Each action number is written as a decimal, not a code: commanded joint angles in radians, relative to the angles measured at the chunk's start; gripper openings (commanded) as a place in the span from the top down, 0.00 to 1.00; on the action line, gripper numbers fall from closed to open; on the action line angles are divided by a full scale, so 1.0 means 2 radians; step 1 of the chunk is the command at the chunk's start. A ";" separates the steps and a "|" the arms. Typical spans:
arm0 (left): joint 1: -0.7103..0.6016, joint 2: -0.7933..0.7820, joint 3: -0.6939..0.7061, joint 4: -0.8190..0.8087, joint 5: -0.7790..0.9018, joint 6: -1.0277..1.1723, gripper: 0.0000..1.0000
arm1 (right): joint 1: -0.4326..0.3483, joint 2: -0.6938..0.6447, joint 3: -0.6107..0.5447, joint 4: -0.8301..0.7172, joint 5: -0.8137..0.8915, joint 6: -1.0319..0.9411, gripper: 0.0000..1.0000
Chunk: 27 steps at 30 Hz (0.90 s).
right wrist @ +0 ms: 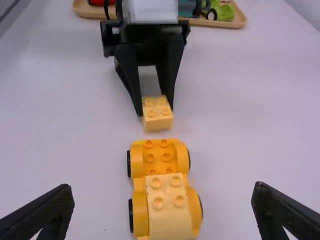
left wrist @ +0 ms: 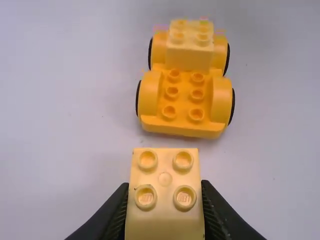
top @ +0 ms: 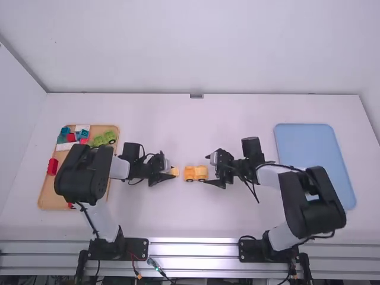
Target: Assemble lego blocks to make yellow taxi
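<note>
Tan tray (top: 47, 195): at the left side of the white table (top: 190, 127), partly hidden. Inside its far end: a green car (top: 104, 138) at the corner away from the table's left edge, a dark wheel visible in the right wrist view; beside it, red, white and teal blocks (top: 65, 130), closely grouped. Red block (top: 52, 166): at the tray's left side, apart from that group. Blue tray (top: 314, 148): flat, right side of the table, well apart from the tan one. Small dark fitting (top: 196, 95): middle of the far edge, against the white wall (top: 190, 53).
</note>
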 commanded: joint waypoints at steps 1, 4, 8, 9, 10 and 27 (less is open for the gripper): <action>0.001 -0.032 0.004 -0.003 0.027 -0.003 0.75 | 0.003 0.041 -0.003 0.020 -0.026 0.001 0.05; 0.001 -0.056 0.002 -0.008 0.045 -0.004 0.75 | 0.012 0.075 -0.004 0.054 -0.024 0.001 0.05; 0.000 -0.081 0.002 -0.024 0.063 -0.006 0.73 | 0.022 0.101 -0.004 0.086 -0.021 0.001 0.05; -0.001 -0.082 0.003 -0.025 0.062 -0.011 0.74 | 0.023 0.106 -0.004 0.095 -0.019 0.002 0.06; -0.004 -0.082 0.006 -0.025 0.061 -0.021 0.73 | 0.025 0.111 -0.004 0.104 -0.017 0.005 0.06; -0.088 -0.059 0.031 -0.009 -0.005 -0.061 0.80 | 0.035 0.228 0.039 0.204 -0.021 0.072 0.34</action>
